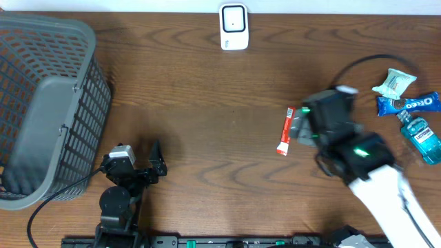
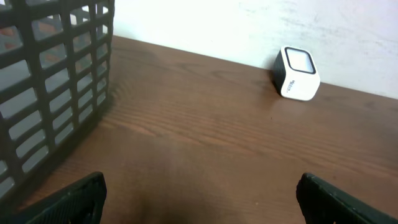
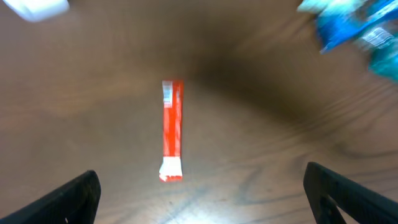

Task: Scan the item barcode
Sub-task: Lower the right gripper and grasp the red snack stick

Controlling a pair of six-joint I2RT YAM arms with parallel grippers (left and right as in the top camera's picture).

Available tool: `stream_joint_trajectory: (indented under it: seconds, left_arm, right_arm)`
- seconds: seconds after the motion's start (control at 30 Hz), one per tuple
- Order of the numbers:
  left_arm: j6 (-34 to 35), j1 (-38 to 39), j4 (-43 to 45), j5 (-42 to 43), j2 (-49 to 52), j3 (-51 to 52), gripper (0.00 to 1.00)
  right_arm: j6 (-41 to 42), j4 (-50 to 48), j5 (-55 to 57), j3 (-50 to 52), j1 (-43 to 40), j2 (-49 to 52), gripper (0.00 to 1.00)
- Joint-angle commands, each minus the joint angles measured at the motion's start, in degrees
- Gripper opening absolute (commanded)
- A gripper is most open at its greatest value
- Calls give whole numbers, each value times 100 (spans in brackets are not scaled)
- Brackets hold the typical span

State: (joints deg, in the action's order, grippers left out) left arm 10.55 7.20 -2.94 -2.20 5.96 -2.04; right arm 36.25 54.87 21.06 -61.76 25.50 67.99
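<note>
A slim red and white stick packet (image 1: 284, 129) lies flat on the wooden table; the right wrist view shows it (image 3: 172, 129) lengthwise on the wood, white end nearest. My right gripper (image 1: 301, 126) hovers just right of and above it, open (image 3: 202, 199), with nothing between its fingers (image 3: 68, 199). The white barcode scanner (image 1: 233, 26) stands at the table's far edge, also showing in the left wrist view (image 2: 297, 73). My left gripper (image 1: 157, 160) rests open near the front left (image 2: 199, 205), holding nothing.
A grey plastic basket (image 1: 48, 103) fills the left side (image 2: 50, 74). At the far right lie a white-green packet (image 1: 394, 81), a blue Oreo pack (image 1: 408, 103) and a blue mouthwash bottle (image 1: 420, 134). A black cable curves behind the right arm.
</note>
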Motion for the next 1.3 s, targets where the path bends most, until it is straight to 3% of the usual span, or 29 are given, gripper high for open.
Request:
stream_joint_trajectory:
  seconds: [0.0,0.2,0.27,0.7,0.93,0.97,1.07,1.13,1.17,1.2,1.27]
  left_arm:
    - [28,-17,-83,-35,-9,181,98]
    - [28,-17,-83,-35,-9,181,98]
    - [28,-17,-83,-35,-9,181,98]
    - [28,-17,-83,-35,-9,181,98]
    - [28,-17,-83,-35,-9,181,98]
    - [28,-17,-83,-35,-9,181,98]
    - [28,-17,-83,-35,-9,181,98]
    - [28,-17,-83,-35,-9,181,98]
    - [28,-17,-83,-35,-9,181,98]
    - [28,-17,-83,-35,-9,181,98]
    - [28,-17,-83,-35,-9,181,98]
  right_arm:
    - [-313,-472,-901,501,-168,278,99]
    - [-472,-507,-2516,581,-562,1104,98]
    - [-804,-693,-2813,614,-680,1379,91]
    - [-1215,-1648,-2695,616,-1469,2844,73]
    - [-1320,-2087,-2699,682,-1495,3311,74]
    - [-1320,-2151,-2697,710,-1488,3416,72]
    - [-1318,-2275,-2688,767,-1493,3788,49]
    - [-1316,-2358,-2623,820,-1497,4011,30]
    - [-1311,-2367,-2538,839,-1497,4098,11]
    - [-1292,-2367,-2439,861,-1497,4155,2]
    - [-1270,-2343,-2249,892,-1502,4186,1]
